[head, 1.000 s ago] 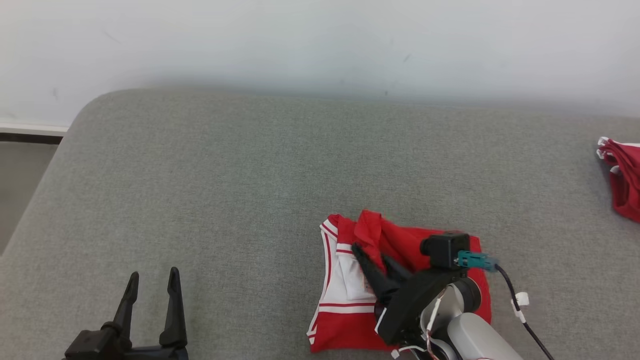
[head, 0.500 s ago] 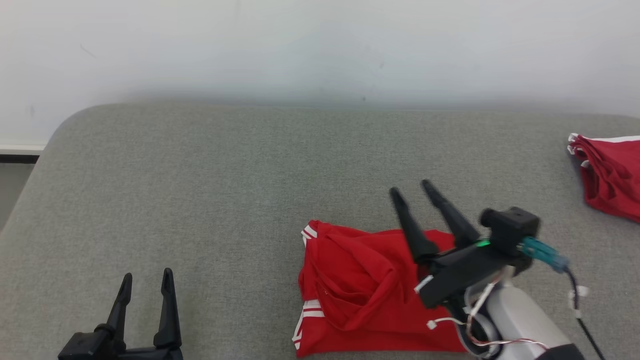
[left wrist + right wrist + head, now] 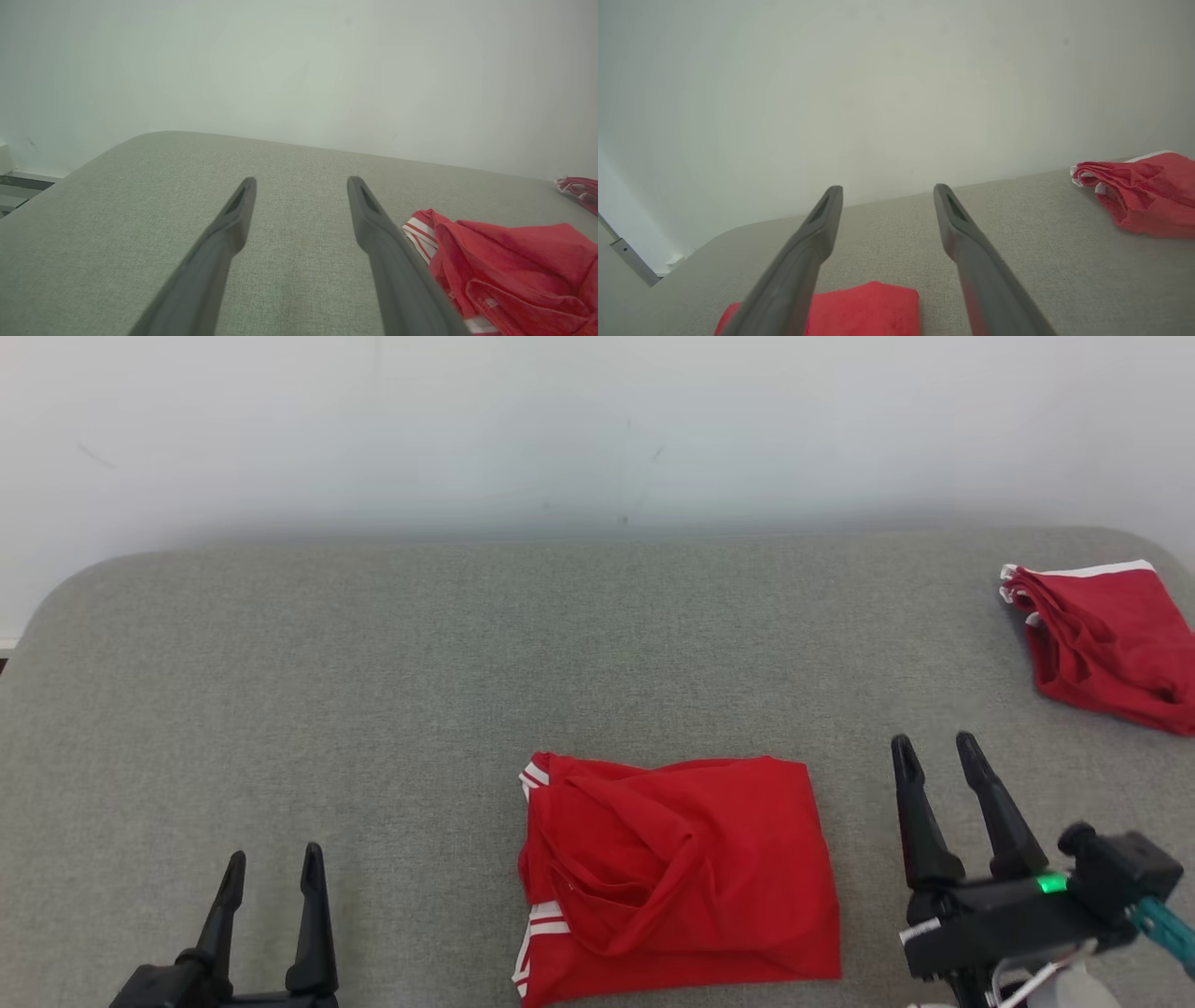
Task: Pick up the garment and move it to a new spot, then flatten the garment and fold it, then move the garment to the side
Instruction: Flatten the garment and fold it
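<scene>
A red garment (image 3: 677, 873) with white stripes lies folded into a rough rectangle on the grey padded surface (image 3: 420, 663), near its front edge. It also appears at the right of the left wrist view as the garment (image 3: 504, 270), and low between the fingers in the right wrist view as the garment (image 3: 868, 308). My right gripper (image 3: 934, 751) stands open to the right of it, apart from the cloth, holding nothing. At the lower left my left gripper (image 3: 273, 863) is open and empty, well clear of the garment.
A second red cloth (image 3: 1102, 639) with white trim lies crumpled at the far right of the surface, also seen as the cloth (image 3: 1139, 196). A pale wall (image 3: 597, 420) rises behind. The surface's rounded left corner (image 3: 56, 597) drops away.
My right gripper let go of the garment, opened, and drew back to the right and toward me. The folded-over cloth now lies rumpled. The camera has turned to the right.
</scene>
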